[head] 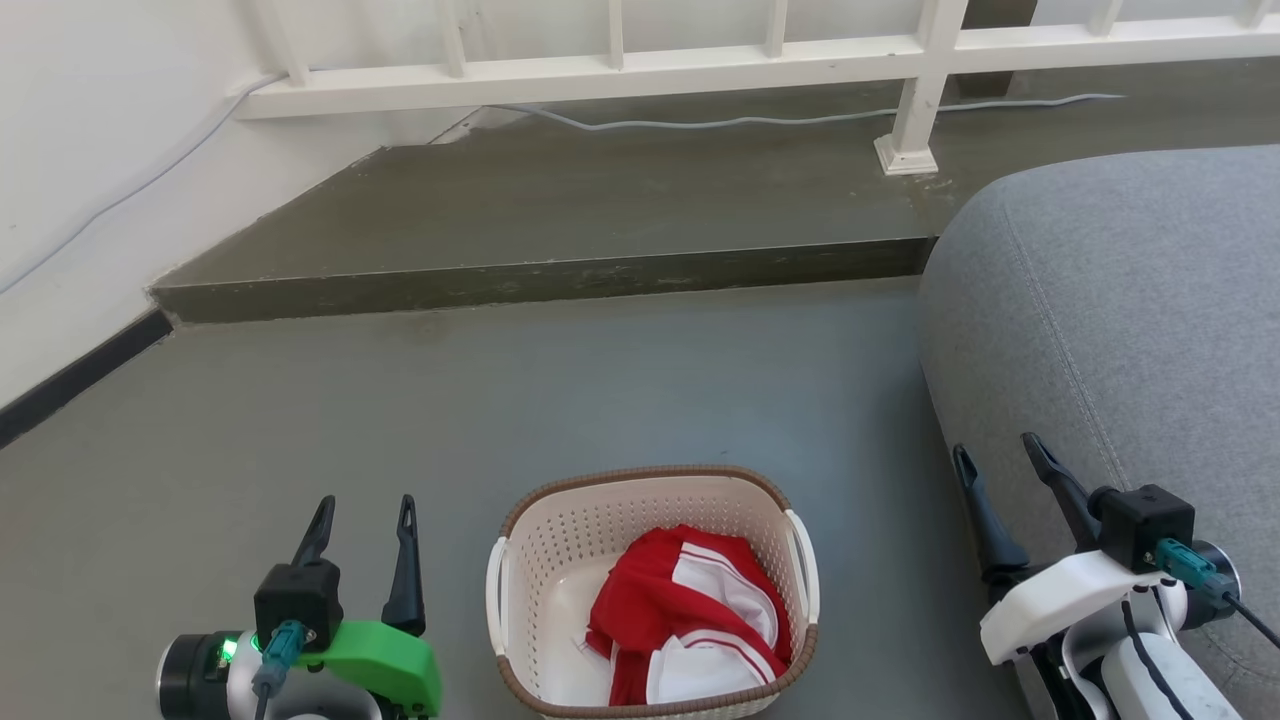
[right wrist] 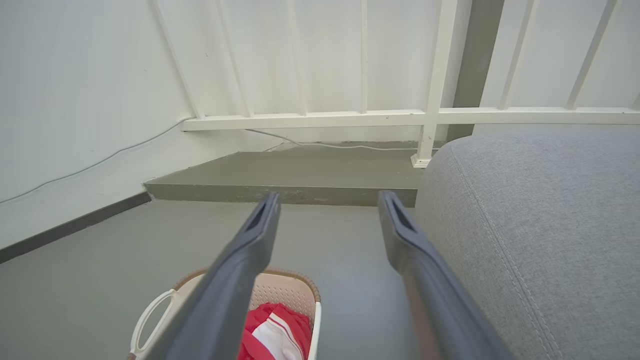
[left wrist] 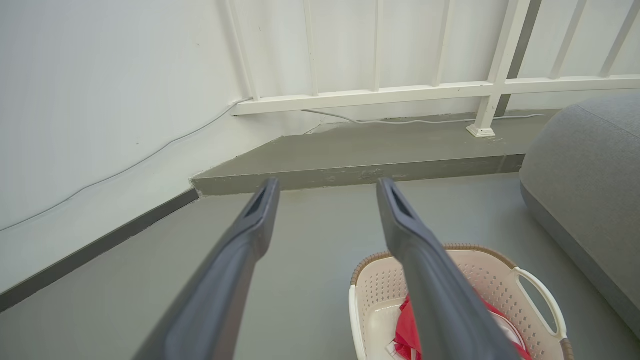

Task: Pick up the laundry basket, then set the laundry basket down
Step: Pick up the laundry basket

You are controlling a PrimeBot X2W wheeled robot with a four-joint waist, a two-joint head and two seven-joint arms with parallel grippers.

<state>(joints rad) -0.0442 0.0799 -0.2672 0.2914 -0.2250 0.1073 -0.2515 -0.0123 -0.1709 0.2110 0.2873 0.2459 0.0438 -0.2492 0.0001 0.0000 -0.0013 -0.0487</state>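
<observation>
Laundry basket (head: 600, 515) sits between left claw (head: 365, 505) and right claw (head: 996, 446), both spread, empty; likely light, stiff plastic, best gripped by side handles (head: 494, 590).

A grey floor (head: 620, 380) fills the middle; a raised step (head: 560, 200) and white railing (head: 700, 60) cross the top, a white wall (head: 90, 150) stands upper left, a grey sofa (head: 1130, 300) at right.
</observation>
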